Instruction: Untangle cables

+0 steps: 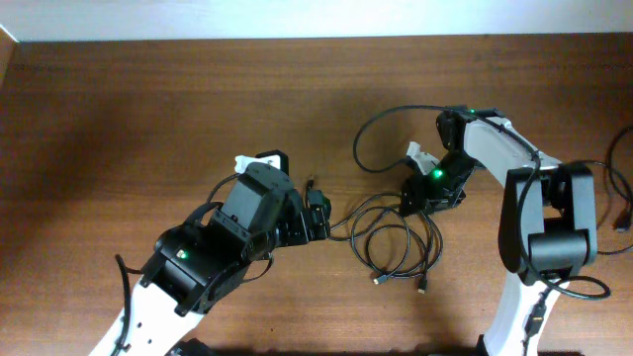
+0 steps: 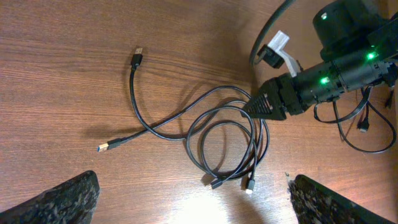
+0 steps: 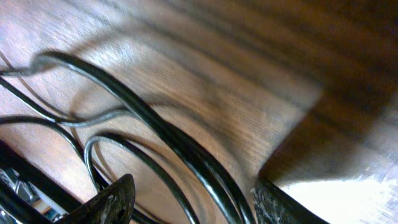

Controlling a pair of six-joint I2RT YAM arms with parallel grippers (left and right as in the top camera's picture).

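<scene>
Black cables, seemingly gold-tipped; brown woodgrain table

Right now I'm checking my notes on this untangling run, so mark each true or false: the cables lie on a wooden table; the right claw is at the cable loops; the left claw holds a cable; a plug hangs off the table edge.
1. The cables lie on a wooden table: true.
2. The right claw is at the loops: true.
3. The left claw holds a cable: false, its fingers stand apart, empty.
4. A plug hangs off the edge: false, the plugs rest on the wood.
</scene>
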